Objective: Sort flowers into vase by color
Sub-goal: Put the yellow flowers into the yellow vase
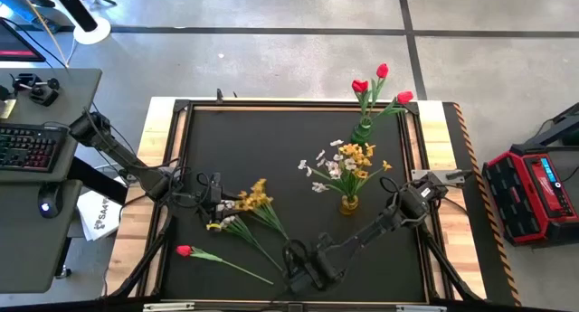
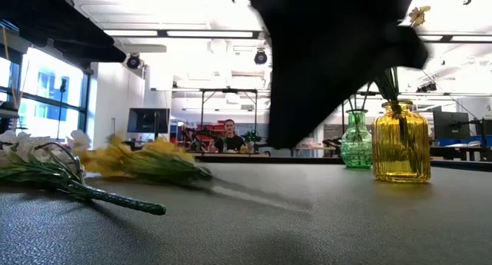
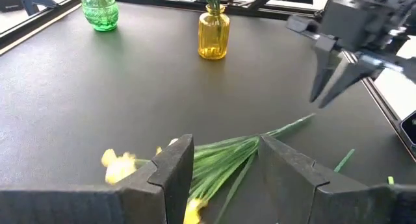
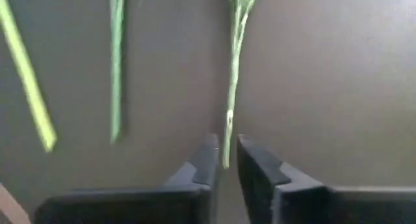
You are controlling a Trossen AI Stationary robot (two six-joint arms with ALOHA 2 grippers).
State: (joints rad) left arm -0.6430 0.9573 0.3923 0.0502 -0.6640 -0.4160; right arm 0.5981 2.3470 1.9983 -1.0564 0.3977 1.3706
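Observation:
Several flowers lie on the black table. A yellow flower (image 1: 253, 199) lies flat, its green stem (image 3: 227, 156) running toward the near edge. A white spray (image 1: 223, 224) and a red flower (image 1: 185, 250) lie beside it. My left gripper (image 3: 224, 152) is open, with one finger on each side of the yellow flower's leafy stem just behind the blossoms. My right gripper (image 1: 294, 256) hovers over the stem's cut end (image 4: 225, 156), open by a narrow gap. The yellow vase (image 1: 348, 203) holds yellow and white flowers. The green vase (image 1: 362, 131) holds red ones.
Both vases stand on the table's right half, the green vase (image 2: 356, 140) farther back than the yellow vase (image 2: 400, 142). Two more stems (image 4: 116, 68) lie close to my right gripper. A raised frame (image 1: 185, 108) borders the table. A person sits in the room beyond.

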